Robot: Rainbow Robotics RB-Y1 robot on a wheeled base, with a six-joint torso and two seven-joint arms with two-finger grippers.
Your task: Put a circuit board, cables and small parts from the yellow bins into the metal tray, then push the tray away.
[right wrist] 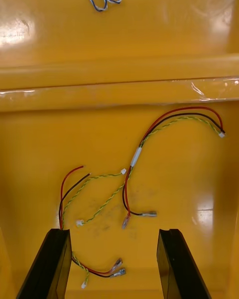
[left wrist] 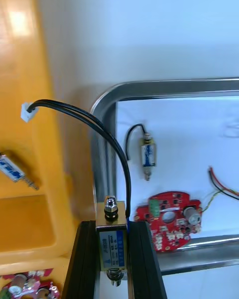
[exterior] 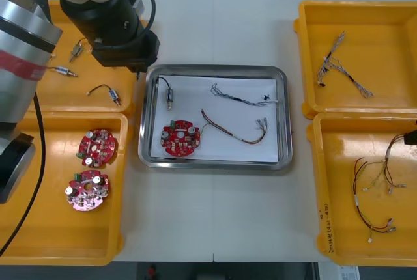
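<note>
Left arm [exterior: 26, 39]: silver-grey cylindrical link, red band [exterior: 18, 66] round it. Wrist housing [exterior: 120, 29] black, glossy, rounded above, blocky below; pale grey shell over it. Black cable [exterior: 38, 156] alongside the link, with a second black loop at the wrist. Left gripper [left wrist: 113, 224], right gripper [right wrist: 113, 231] — flat black fingers, blunt tips.

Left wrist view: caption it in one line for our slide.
Left hand shut on a small metal part with black cable, at the rim of the metal tray holding a circuit board.
</note>
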